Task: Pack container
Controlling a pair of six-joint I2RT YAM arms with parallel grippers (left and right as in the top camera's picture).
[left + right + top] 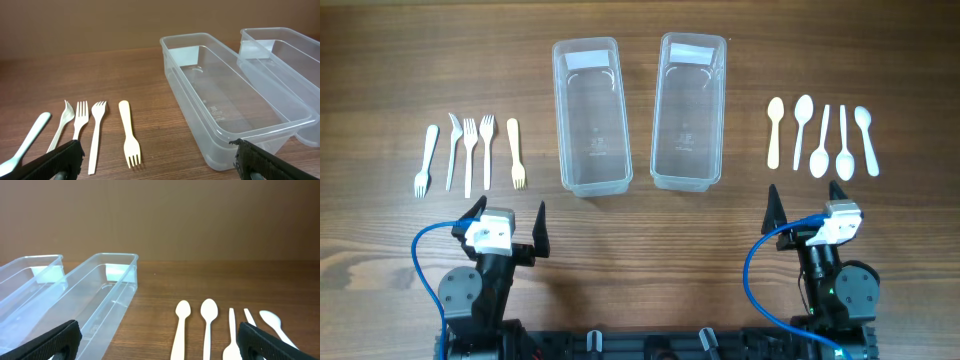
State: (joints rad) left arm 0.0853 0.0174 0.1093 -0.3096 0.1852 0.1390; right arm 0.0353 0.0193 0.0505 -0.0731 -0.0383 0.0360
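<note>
Two clear empty plastic containers stand side by side at the table's far middle: the left container (590, 115) (235, 95) and the right container (688, 110) (95, 305). Several plastic forks (470, 155) (95, 135) lie in a row at the left. Several plastic spoons (820, 138) (207, 325) lie in a row at the right. My left gripper (507, 222) (160, 162) is open and empty, near the front edge, below the forks. My right gripper (807, 208) (160, 342) is open and empty, below the spoons.
The wooden table (640, 230) bears only these things. Blue cables (430, 240) loop beside each arm base at the front edge.
</note>
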